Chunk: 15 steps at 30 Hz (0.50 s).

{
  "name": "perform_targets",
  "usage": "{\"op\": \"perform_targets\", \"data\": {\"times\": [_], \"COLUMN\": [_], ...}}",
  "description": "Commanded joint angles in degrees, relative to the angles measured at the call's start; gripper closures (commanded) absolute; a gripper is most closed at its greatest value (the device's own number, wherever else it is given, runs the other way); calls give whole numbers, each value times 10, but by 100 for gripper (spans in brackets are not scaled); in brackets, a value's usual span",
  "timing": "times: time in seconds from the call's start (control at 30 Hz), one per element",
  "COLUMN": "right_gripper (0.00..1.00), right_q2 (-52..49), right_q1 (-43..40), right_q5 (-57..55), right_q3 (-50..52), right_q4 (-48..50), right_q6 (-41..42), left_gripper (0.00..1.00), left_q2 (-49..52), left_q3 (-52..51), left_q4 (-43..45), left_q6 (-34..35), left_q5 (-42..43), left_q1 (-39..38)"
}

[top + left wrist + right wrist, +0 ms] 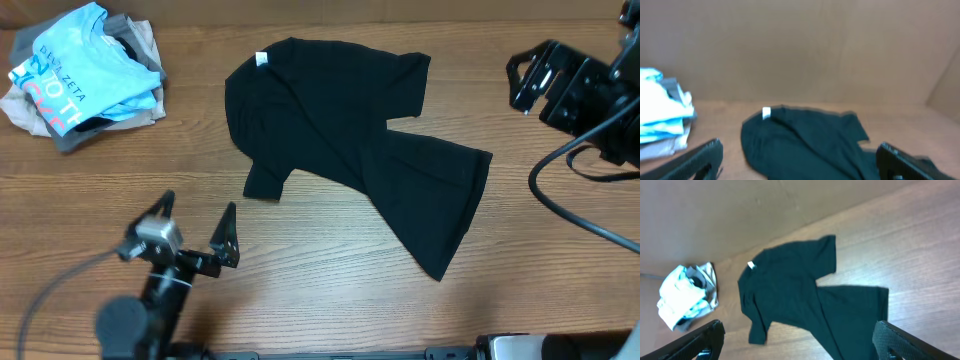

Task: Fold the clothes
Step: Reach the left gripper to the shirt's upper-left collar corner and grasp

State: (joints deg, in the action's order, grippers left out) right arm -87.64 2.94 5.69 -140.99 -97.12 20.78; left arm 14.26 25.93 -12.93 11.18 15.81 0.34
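The black garment (350, 150) lies spread and rumpled on the wooden table, one half folded over, its white neck label (261, 59) at the upper left. It also shows in the left wrist view (810, 145) and the right wrist view (800, 290). My left gripper (195, 228) is open and empty, near the front left of the table, short of the garment's lower sleeve. My right gripper (528, 75) is open and empty, raised at the far right, apart from the garment.
A pile of folded clothes with a light blue lettered tee (80, 65) on top sits at the back left corner, also seen in the right wrist view (685, 295). A brown cardboard wall (800, 45) stands behind the table. Black cables (570, 200) trail at the right.
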Motion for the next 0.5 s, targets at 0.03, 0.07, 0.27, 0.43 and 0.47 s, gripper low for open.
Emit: {"op": "perform_targets", "data": {"times": [0.03, 0.07, 0.27, 0.43, 0.47], "right_gripper": [0, 0, 0, 0, 0], "right_q2": [32, 35, 36, 36, 35], "right_q1": [-3, -3, -3, -3, -3], "right_q5": [-5, -5, -5, -5, -5], "right_q3": [57, 70, 150, 202, 210], "right_q4": [1, 1, 7, 44, 52], "right_q6": [2, 3, 3, 3, 3], "left_gripper": [0, 0, 0, 0, 0], "left_q2": [221, 272, 565, 706, 730], "left_q3": [236, 289, 542, 560, 560], "left_q4": [-153, -207, -497, -539, -539], "left_q6": [-77, -84, -109, -127, -108], "left_q5": [59, 69, 114, 33, 15], "left_q1": [-4, -4, -5, -68, -83]}}
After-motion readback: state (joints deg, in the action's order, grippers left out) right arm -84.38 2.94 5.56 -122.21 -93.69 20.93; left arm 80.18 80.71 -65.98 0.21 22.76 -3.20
